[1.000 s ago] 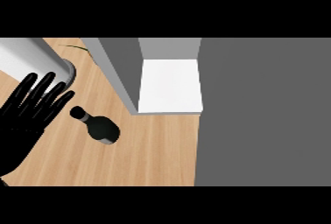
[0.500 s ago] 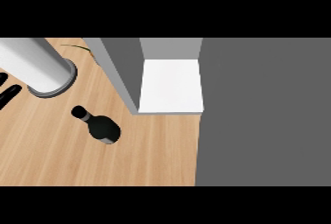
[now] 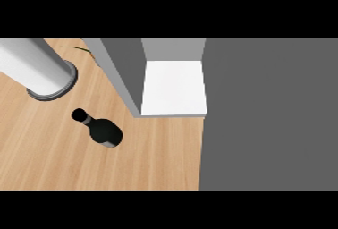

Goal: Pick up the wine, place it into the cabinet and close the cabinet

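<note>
The wine bottle (image 3: 103,130) sits on the counter (image 3: 59,161) at centre left, near the open cabinet (image 3: 173,87). Neither hand shows, so their grip cannot be told.

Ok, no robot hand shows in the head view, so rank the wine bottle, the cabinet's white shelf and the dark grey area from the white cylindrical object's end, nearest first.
1. wine bottle, on the wooden counter, just right of and below the white cylindrical object.
2. white shelf, inside the cabinet, mid-view.
3. dark grey area, along the right side.
</note>
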Robot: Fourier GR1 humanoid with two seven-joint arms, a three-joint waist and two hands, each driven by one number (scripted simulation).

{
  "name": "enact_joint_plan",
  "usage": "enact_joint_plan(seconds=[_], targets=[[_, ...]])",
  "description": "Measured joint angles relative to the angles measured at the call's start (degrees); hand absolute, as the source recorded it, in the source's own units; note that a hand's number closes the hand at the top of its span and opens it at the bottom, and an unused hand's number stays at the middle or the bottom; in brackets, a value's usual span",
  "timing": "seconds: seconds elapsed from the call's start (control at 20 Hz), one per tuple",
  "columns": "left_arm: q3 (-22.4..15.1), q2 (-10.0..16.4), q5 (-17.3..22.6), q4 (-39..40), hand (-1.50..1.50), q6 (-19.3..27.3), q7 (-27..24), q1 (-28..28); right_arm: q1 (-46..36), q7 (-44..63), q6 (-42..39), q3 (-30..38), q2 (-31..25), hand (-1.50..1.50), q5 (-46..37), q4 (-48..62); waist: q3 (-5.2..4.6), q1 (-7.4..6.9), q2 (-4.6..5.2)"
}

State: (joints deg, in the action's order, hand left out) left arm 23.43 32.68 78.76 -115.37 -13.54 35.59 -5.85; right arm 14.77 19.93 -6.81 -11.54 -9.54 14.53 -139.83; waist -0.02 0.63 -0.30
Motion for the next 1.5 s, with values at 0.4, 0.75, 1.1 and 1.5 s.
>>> enact_joint_plan(seconds=[0.4, 0.75, 1.1, 1.5], targets=[[3.46, -0.08, 1.19, -1.02, -1.50, 0.58, 0.95, 1.92, -0.93, 1.47, 2.25, -2.63, 0.31, -1.50, -1.35, -0.65, -0.02, -0.04, -0.06], [4.91, -0.46, -1.37, 2.53, -1.50, -0.91, -0.53, 0.42, -1.03, 0.83, 2.46, -1.94, 0.03, -1.50, -2.21, -0.83, -0.01, 0.45, 0.06], [1.93, -2.09, -9.90, 7.19, -1.50, -3.54, -2.98, -0.63, -1.33, 0.56, 1.94, -0.65, 0.30, -1.50, -2.36, -0.60, 0.00, 0.72, 0.19], [-3.64, -7.41, -22.35, 15.53, -1.50, -10.38, -9.46, -2.06, 0.02, -0.85, 0.37, 0.12, 0.79, -1.50, -2.33, -0.19, 0.00, 0.86, 0.27]])
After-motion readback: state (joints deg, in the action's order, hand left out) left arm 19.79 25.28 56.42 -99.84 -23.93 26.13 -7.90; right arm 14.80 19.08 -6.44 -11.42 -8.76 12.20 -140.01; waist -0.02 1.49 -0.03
